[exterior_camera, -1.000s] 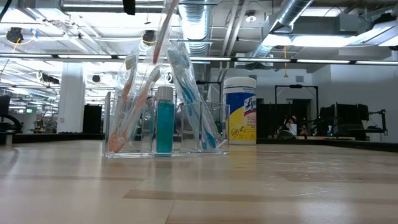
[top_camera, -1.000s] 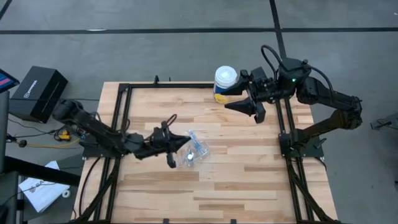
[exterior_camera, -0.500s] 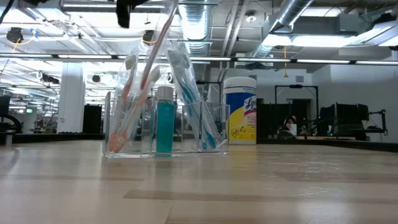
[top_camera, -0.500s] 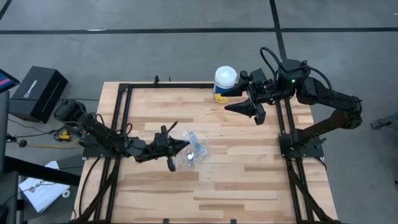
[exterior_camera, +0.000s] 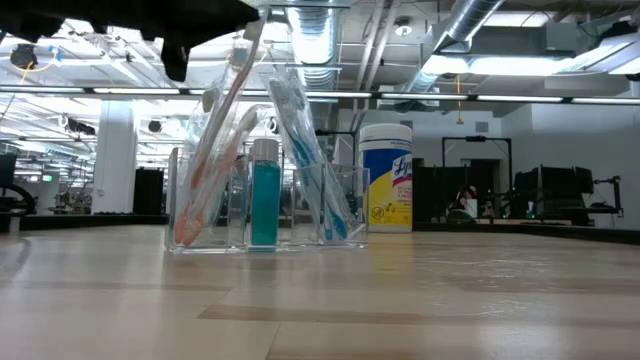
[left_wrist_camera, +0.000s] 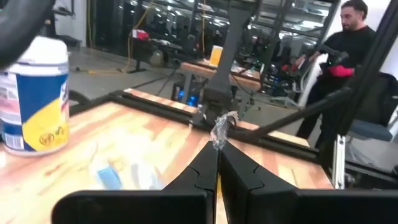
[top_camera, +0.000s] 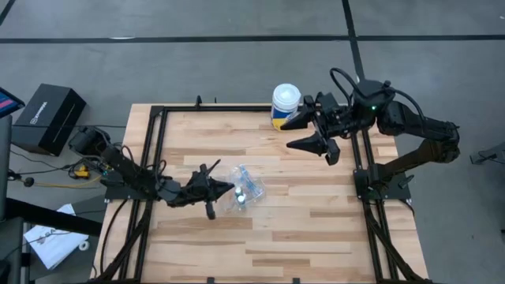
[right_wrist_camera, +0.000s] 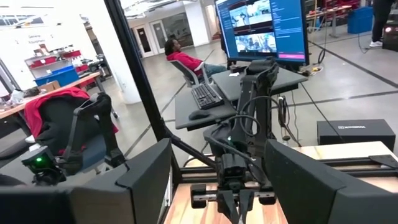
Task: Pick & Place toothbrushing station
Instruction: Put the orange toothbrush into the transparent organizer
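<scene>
A clear organizer [top_camera: 246,191] stands mid-table, holding several toothbrushes and a teal tube [exterior_camera: 264,200]. My left gripper [top_camera: 223,188] is just left of it and above it, shut on a pale pink toothbrush [exterior_camera: 226,115]. The toothbrush slants down into the organizer's left compartment [exterior_camera: 200,200]. In the low view the gripper shows dark at the top [exterior_camera: 210,18]. My right gripper [top_camera: 314,134] is open and empty at the far right, beside a wipes canister [top_camera: 286,102]. My left gripper pinches the toothbrush near its upper end between its two fingers. The crumpled end of its clear wrapper sticks out just past the fingertips [left_wrist_camera: 205,167]. The toothbrush hangs slanting below the gripper. Its lower end [exterior_camera: 185,232] is inside the organizer's left compartment.
The wipes canister [exterior_camera: 386,180] stands at the table's far edge, behind and right of the organizer. Black frame rails [top_camera: 154,158] run along the table's left and right sides. A person shows in the room beyond [left_wrist_camera: 348,37], and another sits at a desk [right_wrist_camera: 186,59].
My left gripper has gone down toward the organizer with the toothbrush. The toothbrush has sunk into the left compartment and tipped further over. My right gripper has turned a little in place.
</scene>
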